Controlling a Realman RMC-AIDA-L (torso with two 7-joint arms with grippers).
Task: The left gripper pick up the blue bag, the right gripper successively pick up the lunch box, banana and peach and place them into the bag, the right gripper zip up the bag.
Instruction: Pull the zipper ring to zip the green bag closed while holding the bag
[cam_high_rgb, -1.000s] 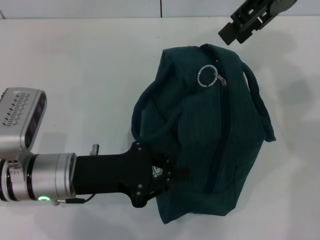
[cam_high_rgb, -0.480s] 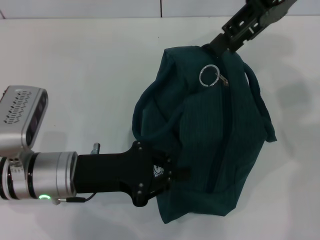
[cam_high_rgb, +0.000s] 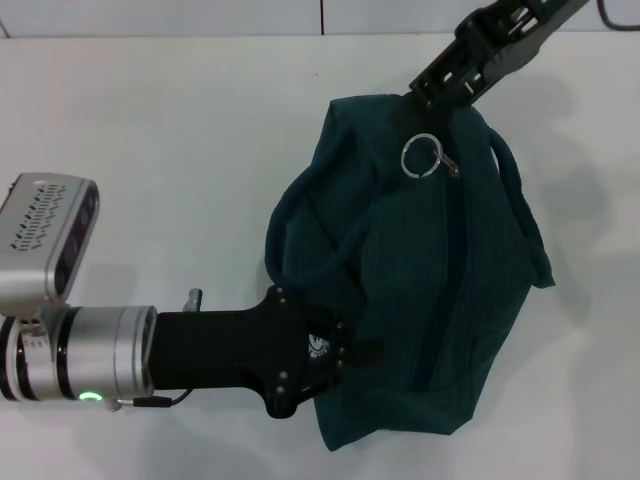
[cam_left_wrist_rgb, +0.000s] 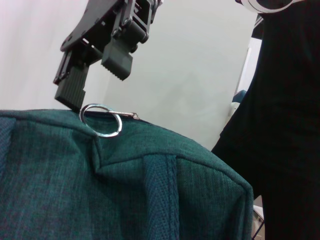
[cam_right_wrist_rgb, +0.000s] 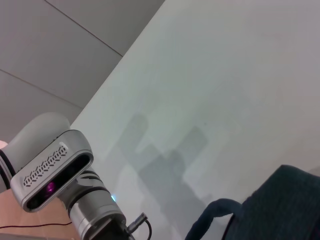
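Bag: your blue bag stood upright on the white surface, toward the right edge, with its zipper running along the top face and apparently closed, so the food was probably already inside.
Left pincer: your left pincer was pressed into the bag's near-left corner, gripping the fabric there; that hold looked meant to anchor the bag against a pull on the zipper.
Pull ring: the metal ring on the zipper tab lay flat at the bag's far end, free of any grip.
Right pincer: your right pincer hung just above that ring with its fingers spread, touching nothing, placed to catch the ring or tab.
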